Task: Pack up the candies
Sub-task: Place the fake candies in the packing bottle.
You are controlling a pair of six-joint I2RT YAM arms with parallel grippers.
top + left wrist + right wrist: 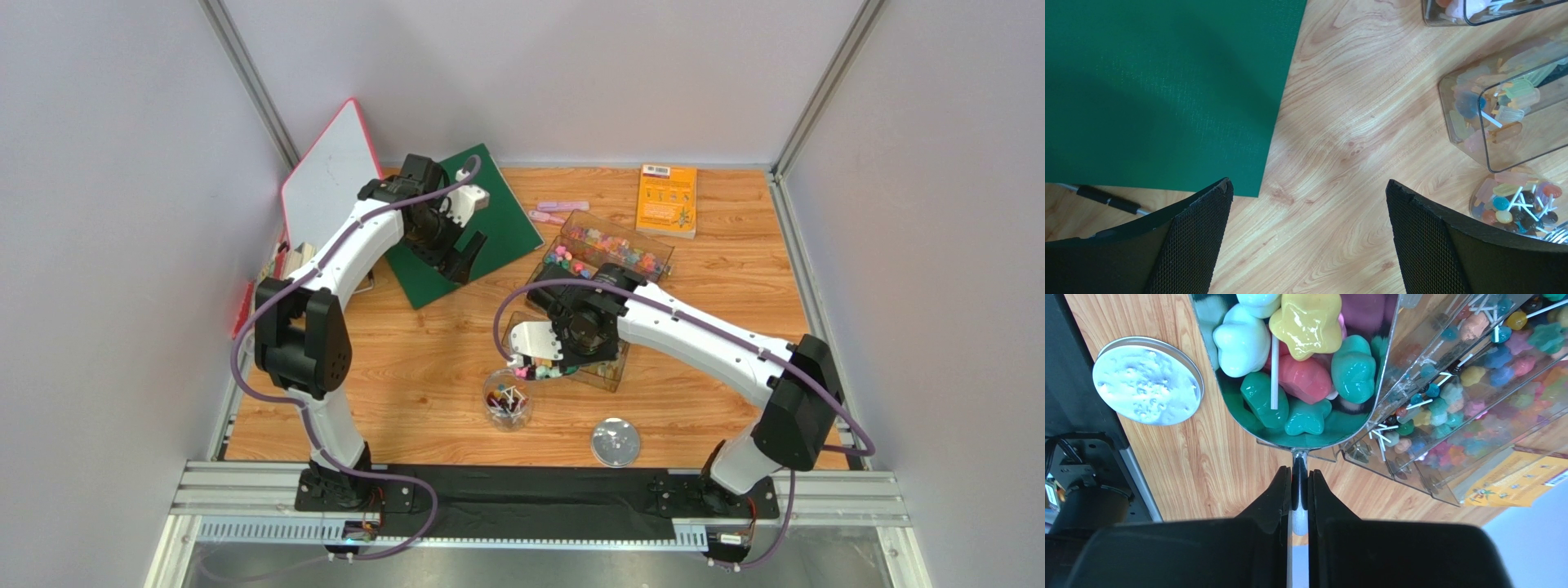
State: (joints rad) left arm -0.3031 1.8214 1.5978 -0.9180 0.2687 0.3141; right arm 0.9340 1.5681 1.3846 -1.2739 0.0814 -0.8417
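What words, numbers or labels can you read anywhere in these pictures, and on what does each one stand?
No text can be read here.
Orange booklet: lines of dark print, too small to read; blurred in the right wrist view.
White label at the booklet's far edge: looks like a barcode, digits unreadable.
Round lid: no lettering visible.

Glossy candies (1309,324) in a polished metal scoop (1349,421); wood-grain table (1339,122); matt green mat (1155,79).

Green mat (505,211) far-L, orange booklet (667,200) far-R, pink strips (558,210) btwn, whiteboard (325,184) at L wall
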